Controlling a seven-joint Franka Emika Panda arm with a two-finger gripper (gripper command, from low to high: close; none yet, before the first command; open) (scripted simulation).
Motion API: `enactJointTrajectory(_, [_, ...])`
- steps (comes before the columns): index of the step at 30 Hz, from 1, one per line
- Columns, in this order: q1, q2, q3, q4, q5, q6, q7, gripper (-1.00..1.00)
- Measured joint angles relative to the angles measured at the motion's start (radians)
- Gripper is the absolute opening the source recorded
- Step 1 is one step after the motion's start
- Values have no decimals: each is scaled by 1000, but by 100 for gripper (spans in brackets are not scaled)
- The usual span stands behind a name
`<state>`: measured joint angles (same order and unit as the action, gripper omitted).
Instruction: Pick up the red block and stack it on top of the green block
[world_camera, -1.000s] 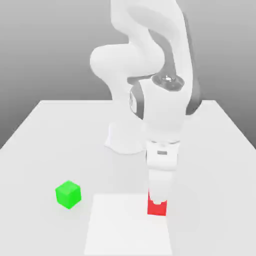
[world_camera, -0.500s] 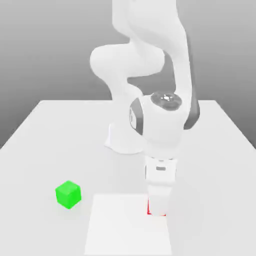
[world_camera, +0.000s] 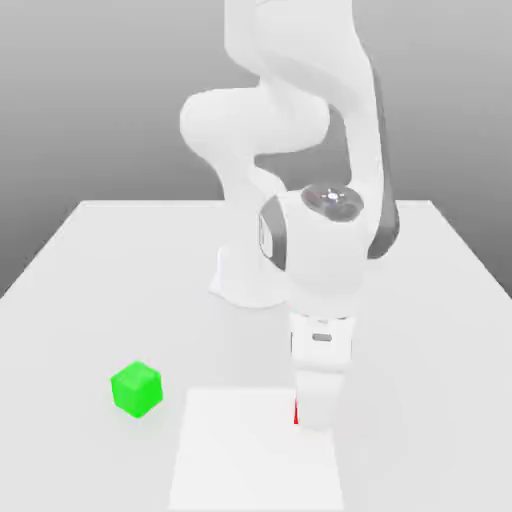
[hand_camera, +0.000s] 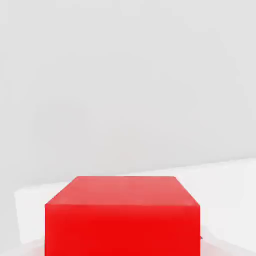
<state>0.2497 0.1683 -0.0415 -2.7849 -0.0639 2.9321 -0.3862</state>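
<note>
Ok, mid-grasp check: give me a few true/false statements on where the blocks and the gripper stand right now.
1. The gripper is down at the red block. True.
2. The red block sits on the green block. False: the two are apart, and the green block stands alone on the table toward the exterior view's left.
3. The gripper is shut on the red block. True.
4. The green block lies on the white square patch. False: it sits just off the patch's edge.
</note>
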Motion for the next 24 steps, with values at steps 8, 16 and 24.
enactJointTrajectory(8, [2,-85,-3,-8,-5,-83,4,-100])
enactJointTrajectory(16, [1,-176,6,-37,44,-128,-37,-100])
enactJointTrajectory(24, [-156,-250,-106,-55,6,-181,-227,-100])
